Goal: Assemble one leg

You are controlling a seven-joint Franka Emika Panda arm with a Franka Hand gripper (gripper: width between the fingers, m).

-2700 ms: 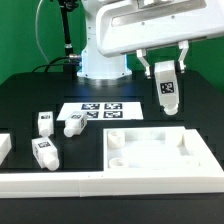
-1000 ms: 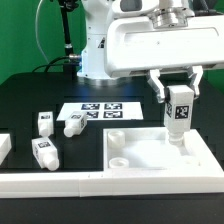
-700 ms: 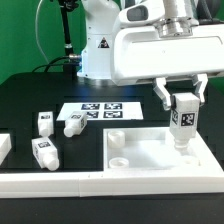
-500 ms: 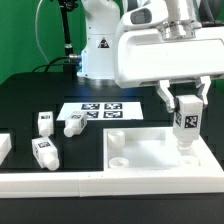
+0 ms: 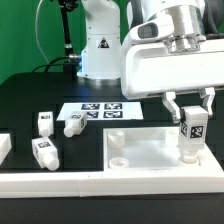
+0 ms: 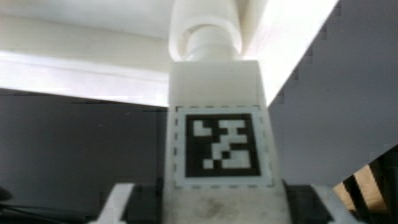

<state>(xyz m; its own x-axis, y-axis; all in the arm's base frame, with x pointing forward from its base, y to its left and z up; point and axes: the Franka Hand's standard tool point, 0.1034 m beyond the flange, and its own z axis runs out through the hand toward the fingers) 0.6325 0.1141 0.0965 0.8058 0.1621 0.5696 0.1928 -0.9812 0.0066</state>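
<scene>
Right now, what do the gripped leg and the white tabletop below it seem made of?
The leg, held in the gripper: likely white plastic, matte; even colour, blocky moulded shape. Its black-and-white tag looks printed, perhaps a sticker. The tabletop: apparently the same matte white plastic; uniform colour, raised rim, soft shading without glare.

We are seeing the leg (image 5: 192,140) as smooth, matt white plastic. In the wrist view its tag (image 6: 222,150) is showing as a flat black-and-white print with no shine. The pincer (image 5: 190,116) is looking like white plastic too, slightly duller. The arm housing (image 5: 165,70) above it is gleaming glossy white. The tabletop (image 5: 30,100) is reading as matt black. The marker board (image 5: 100,112) is looking thin, flat and paper-like. The square panel (image 5: 150,172) is appearing as smooth, matt white plastic.
</scene>
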